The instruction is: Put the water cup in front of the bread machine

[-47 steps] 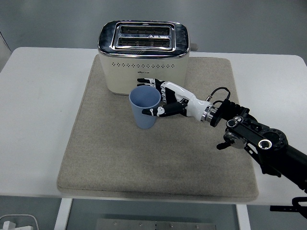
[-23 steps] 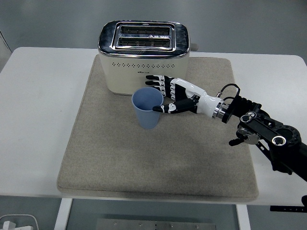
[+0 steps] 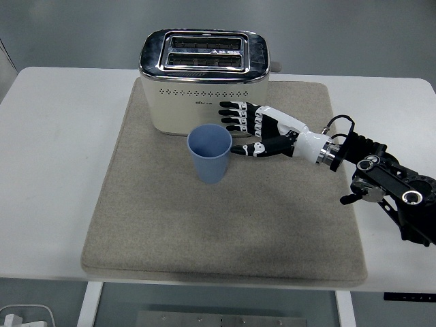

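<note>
Blue plastic, the water cup point(image 3: 210, 154) stands upright and empty on a beige felt mat point(image 3: 225, 225) that covers the middle of the white bench point(image 3: 54, 170). It sits just in front of the bread machine point(image 3: 204, 80), a cream toaster with a chrome top and two slots, which stands at the mat's far edge. Cup and machine are near each other but not touching.

One arm reaches in from the right edge, its black links low over the mat's right side and a white forearm section leading to the right hand point(image 3: 255, 129). That hand is spread, palm turned toward the cup, holding nothing. Its fingers point(image 3: 231, 116) stretch out toward the toaster's front wall above the cup's rim, and the thumb point(image 3: 246, 149) points at the cup's right side, just beside it with no gap visible between them.
</note>
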### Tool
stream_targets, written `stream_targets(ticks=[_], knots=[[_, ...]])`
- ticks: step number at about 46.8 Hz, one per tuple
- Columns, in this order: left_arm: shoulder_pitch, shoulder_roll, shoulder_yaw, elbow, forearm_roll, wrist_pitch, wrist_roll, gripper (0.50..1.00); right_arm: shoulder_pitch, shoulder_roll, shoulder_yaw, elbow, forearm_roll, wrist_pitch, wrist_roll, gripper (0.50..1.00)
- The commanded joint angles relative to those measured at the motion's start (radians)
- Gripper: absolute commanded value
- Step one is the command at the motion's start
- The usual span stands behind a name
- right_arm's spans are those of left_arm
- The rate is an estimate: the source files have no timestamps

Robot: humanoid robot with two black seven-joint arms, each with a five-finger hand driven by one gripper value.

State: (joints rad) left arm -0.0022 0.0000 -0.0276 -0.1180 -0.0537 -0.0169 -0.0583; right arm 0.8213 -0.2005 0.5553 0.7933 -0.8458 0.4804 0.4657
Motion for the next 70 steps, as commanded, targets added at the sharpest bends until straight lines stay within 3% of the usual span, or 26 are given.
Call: stream_targets(ticks=[1,18,30,43,52,64,70], knots=[[0.001,0.000,0.000,0.000,0.000,0.000,0.000,1.000,-0.002,-0.014,0.014,0.000,0.002,0.021,0.004,0.930],[-0.001,0.000,0.000,0.000,0.000,0.000,0.000,1.000,-0.007,-0.114,0.018,0.000,0.002,0.092,0.073,0.932],[-0.001,0.000,0.000,0.000,0.000,0.000,0.000,1.000,-0.024,-0.184,0.028,0.000,0.056,0.093,0.073,0.932],[-0.001,0.000,0.000,0.000,0.000,0.000,0.000,1.000,-0.021,-0.217,0.052,-0.025,0.129,0.046,0.056,0.932],[0.001,0.000,0.000,0.001,0.000,0.000,0.000,1.000,-0.011,-0.209,0.066,-0.028,0.221,-0.057,-0.027,0.942],[0.001,0.000,0.000,0.000,0.000,0.000,0.000,1.000,0.015,-0.194,0.069,-0.028,0.370,-0.115,-0.136,0.942],[-0.001,0.000,0.000,0.001,0.000,0.000,0.000,1.000,0.030,-0.168,0.067,-0.029,0.473,-0.152,-0.228,0.940]])
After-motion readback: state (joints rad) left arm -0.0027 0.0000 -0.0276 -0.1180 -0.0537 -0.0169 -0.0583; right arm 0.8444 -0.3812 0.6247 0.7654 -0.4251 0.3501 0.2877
